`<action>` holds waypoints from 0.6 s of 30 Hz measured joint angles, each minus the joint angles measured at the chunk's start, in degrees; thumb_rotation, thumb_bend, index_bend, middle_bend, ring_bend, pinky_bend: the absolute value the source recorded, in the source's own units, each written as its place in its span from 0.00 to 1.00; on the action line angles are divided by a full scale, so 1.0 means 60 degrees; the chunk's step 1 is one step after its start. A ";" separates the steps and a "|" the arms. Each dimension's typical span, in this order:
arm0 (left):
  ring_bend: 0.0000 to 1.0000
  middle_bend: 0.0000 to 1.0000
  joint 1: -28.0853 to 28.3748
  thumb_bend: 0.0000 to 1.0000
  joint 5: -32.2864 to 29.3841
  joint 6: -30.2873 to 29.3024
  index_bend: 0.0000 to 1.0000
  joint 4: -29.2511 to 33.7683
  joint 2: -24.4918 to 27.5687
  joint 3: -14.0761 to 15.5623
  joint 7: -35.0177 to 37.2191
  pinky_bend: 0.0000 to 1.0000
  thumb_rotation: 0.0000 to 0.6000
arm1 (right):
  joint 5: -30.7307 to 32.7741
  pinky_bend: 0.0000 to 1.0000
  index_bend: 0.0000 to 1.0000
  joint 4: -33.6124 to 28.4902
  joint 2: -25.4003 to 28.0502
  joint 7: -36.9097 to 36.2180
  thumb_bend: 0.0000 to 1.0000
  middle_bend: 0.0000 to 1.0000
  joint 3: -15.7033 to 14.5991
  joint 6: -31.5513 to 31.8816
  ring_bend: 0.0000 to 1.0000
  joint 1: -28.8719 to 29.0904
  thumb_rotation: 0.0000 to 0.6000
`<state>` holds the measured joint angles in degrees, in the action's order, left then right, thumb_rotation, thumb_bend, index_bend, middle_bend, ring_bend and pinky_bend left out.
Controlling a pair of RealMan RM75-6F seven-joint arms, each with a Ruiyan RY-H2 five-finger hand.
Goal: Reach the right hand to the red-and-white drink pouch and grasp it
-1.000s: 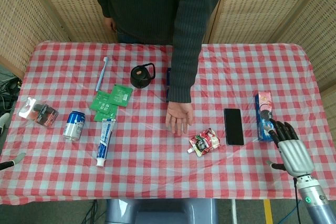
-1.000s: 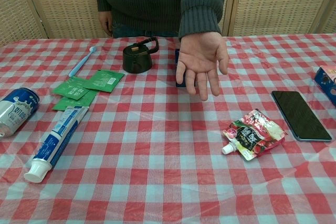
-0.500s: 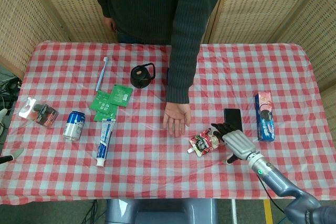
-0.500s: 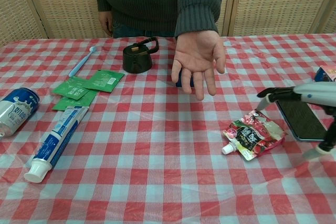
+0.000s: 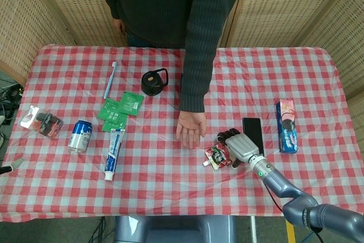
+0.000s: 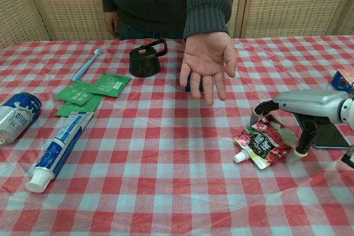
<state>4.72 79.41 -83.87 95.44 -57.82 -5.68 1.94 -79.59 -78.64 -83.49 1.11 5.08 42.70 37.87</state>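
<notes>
The red-and-white drink pouch (image 5: 216,156) (image 6: 265,143) lies flat on the checked cloth, its white spout pointing to the front left. My right hand (image 5: 240,144) (image 6: 299,106) arches over the pouch's right half. Its fingers (image 6: 258,112) curve down at the pouch's far edge, and the thumb (image 6: 302,145) stands on the cloth at its right corner. The hand straddles the pouch without closing on it, and the pouch is not lifted. Only a grey tip of my left hand (image 5: 9,167) shows at the left edge of the head view.
A person's open palm (image 5: 191,127) (image 6: 208,66) hovers just left of and behind the pouch. A black phone (image 5: 253,135) (image 6: 326,130) lies right beside my right hand, with a blue-and-pink box (image 5: 286,125) further right. Toothpaste (image 6: 57,150), a can (image 6: 17,115), green sachets (image 6: 91,92) and a black pot (image 6: 145,59) lie to the left.
My right hand has swept from the table's front right corner leftward, past the phone, and now arches over the pouch. The person's palm has stayed about where it was.
</notes>
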 measured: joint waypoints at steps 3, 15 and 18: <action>0.00 0.00 -0.0013 0.00 0.0031 -0.0021 0.00 -0.0033 -0.0016 0.0017 0.0028 0.00 1.00 | 0.0162 0.65 0.67 0.0075 -0.0137 0.0341 0.28 0.69 0.0069 0.0171 0.63 0.0018 1.00; 0.00 0.00 -0.0061 0.00 0.0230 -0.0156 0.00 0.0060 0.0033 0.0078 0.0091 0.00 1.00 | -0.0447 0.65 0.69 -0.2188 0.1379 0.0476 0.32 0.70 0.0070 0.1316 0.64 -0.0235 1.00; 0.00 0.00 -0.0065 0.00 0.0277 -0.0181 0.00 0.0106 0.0051 0.0090 0.0080 0.00 1.00 | -0.0664 0.65 0.69 -0.3052 0.2130 0.0461 0.32 0.71 0.0081 0.1577 0.64 -0.0305 1.00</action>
<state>4.33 81.07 -84.95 96.08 -57.51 -5.14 2.42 -83.57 -96.95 -70.71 3.88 5.56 52.16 36.04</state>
